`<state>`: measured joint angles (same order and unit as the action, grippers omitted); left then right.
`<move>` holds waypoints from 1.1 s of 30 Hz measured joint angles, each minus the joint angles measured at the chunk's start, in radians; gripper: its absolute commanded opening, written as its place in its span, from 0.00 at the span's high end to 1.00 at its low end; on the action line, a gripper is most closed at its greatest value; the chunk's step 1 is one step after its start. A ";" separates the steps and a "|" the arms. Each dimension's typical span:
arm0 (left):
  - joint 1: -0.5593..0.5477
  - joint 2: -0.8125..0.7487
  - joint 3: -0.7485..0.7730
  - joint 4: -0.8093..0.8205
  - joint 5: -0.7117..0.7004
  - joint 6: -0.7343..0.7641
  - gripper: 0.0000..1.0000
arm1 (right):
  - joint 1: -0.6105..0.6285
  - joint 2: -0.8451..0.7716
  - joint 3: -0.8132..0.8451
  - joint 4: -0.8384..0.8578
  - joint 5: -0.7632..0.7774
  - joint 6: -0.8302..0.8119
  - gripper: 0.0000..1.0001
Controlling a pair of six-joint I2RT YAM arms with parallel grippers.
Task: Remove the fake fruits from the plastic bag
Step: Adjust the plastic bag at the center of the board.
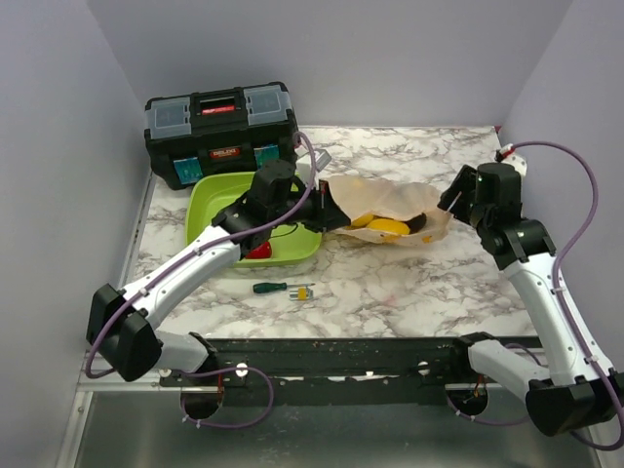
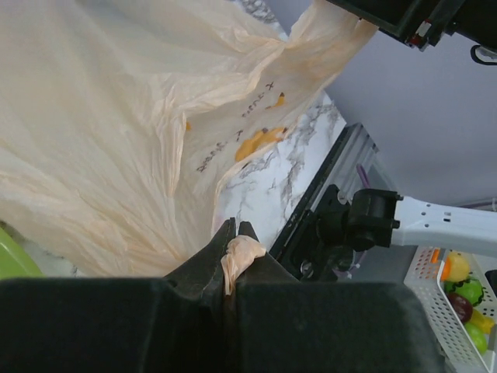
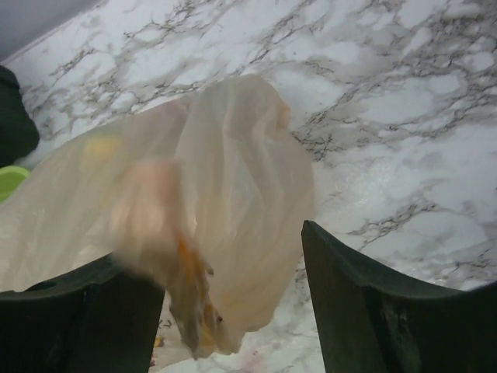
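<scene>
The peach plastic bag (image 1: 395,200) hangs above the marble top, right of the tray. Two yellow fake fruits (image 1: 382,227) and a dark one (image 1: 422,222) show at its near edge. My left gripper (image 1: 328,209) holds the bag's left end. In the left wrist view it (image 2: 237,247) is shut on a pinched fold, and the bag (image 2: 116,132) hangs stretched beyond it. My right gripper (image 1: 451,200) is at the bag's right end. In the right wrist view it (image 3: 225,311) is open, and the bag's end (image 3: 233,194) hangs blurred between the fingers (image 3: 373,311).
A lime-green tray (image 1: 210,195) with a red ball (image 1: 258,252) sits left of the bag, under my left arm. A black toolbox (image 1: 219,132) stands behind it. A screwdriver (image 1: 283,289) lies near the front. The left wrist view shows a white basket (image 2: 435,311) of fruits beyond the table.
</scene>
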<state>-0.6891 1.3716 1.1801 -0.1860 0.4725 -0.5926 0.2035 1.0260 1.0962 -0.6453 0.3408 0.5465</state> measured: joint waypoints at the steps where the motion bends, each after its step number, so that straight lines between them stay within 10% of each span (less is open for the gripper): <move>1: 0.000 -0.019 -0.016 0.013 0.000 -0.003 1.00 | 0.000 -0.012 0.025 -0.021 -0.021 -0.027 0.25; 9: -0.014 -0.077 -0.084 0.121 0.000 -0.034 1.00 | 0.018 0.014 0.229 -0.044 -0.239 -0.138 0.21; 15: -0.026 -0.076 -0.100 0.152 -0.001 -0.050 1.00 | 0.343 0.176 0.341 -0.046 -0.270 -0.184 0.19; 24: -0.037 -0.083 -0.195 0.176 -0.025 -0.064 1.00 | 0.513 0.169 0.180 -0.026 -0.284 -0.152 0.23; 33: -0.038 -0.131 -0.276 0.187 -0.051 -0.064 1.00 | 0.514 0.090 0.013 -0.063 0.084 0.018 0.25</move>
<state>-0.7269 1.2407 0.9043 0.0006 0.4210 -0.6563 0.7177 1.1160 1.1088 -0.7078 0.4248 0.5648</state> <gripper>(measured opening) 0.006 0.773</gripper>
